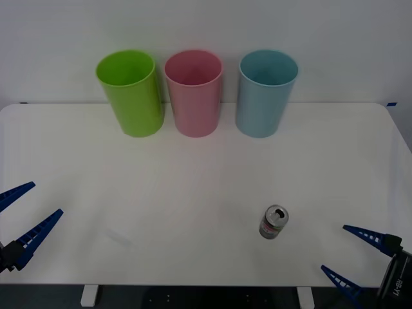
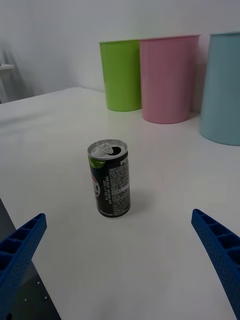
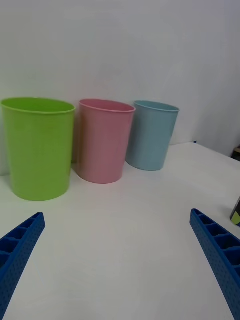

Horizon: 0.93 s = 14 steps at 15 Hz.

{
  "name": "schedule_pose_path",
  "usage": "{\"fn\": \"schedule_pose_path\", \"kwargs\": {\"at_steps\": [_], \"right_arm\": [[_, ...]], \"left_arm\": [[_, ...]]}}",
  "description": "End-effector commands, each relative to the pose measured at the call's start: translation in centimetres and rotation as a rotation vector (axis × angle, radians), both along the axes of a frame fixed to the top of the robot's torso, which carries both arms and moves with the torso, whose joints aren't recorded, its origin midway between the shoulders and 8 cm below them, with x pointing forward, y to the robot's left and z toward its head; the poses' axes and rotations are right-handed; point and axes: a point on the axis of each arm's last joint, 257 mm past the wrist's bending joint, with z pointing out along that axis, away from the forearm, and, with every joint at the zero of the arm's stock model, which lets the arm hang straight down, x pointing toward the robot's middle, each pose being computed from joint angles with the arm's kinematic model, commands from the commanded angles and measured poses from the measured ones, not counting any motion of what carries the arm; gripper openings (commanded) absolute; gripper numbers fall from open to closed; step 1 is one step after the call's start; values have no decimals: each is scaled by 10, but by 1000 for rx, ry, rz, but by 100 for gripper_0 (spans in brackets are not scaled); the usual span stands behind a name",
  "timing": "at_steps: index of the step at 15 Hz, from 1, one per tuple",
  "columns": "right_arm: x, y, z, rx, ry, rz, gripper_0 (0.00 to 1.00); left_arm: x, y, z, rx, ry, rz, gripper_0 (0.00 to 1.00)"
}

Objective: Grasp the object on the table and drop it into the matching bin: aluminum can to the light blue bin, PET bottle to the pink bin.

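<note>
The aluminum can (image 1: 273, 222) stands upright on the white table (image 1: 161, 187), front right of centre, its pull-tab top opened. In the right wrist view the can (image 2: 110, 178) sits a short way ahead, between the lines of my two blue fingers. My right gripper (image 1: 335, 248) is open at the table's front right edge, to the right of the can and apart from it. My left gripper (image 1: 26, 215) is open at the front left edge, holding nothing. The light blue bin (image 1: 265, 93) stands at the back, right of the pink bin (image 1: 193, 93).
A lime green bin (image 1: 131, 93) stands left of the pink one, so three bins line the back edge against a white wall. In the left wrist view the bins (image 3: 105, 140) stand ahead in a row. Bare tabletop lies between can and bins.
</note>
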Motion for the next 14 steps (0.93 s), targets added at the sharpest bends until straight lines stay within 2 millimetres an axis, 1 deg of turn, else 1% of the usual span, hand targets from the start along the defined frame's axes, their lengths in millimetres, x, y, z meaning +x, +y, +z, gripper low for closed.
{"fn": "schedule_pose_path", "kwargs": {"at_steps": [1, 5, 9, 14], "right_arm": [[9, 8, -6, -4, -9, -21, 100], [23, 26, -13, 5, -12, -45, 100], [34, 49, -23, 15, 4, -50, 100], [47, 69, -29, 7, 12, -53, 100]], "left_arm": [[0, 0, 0, 0, 0, 0, 100], [0, 0, 0, 0, 0, 0, 100], [0, 0, 0, 0, 0, 0, 100], [0, 0, 0, 0, 0, 0, 100]]}}
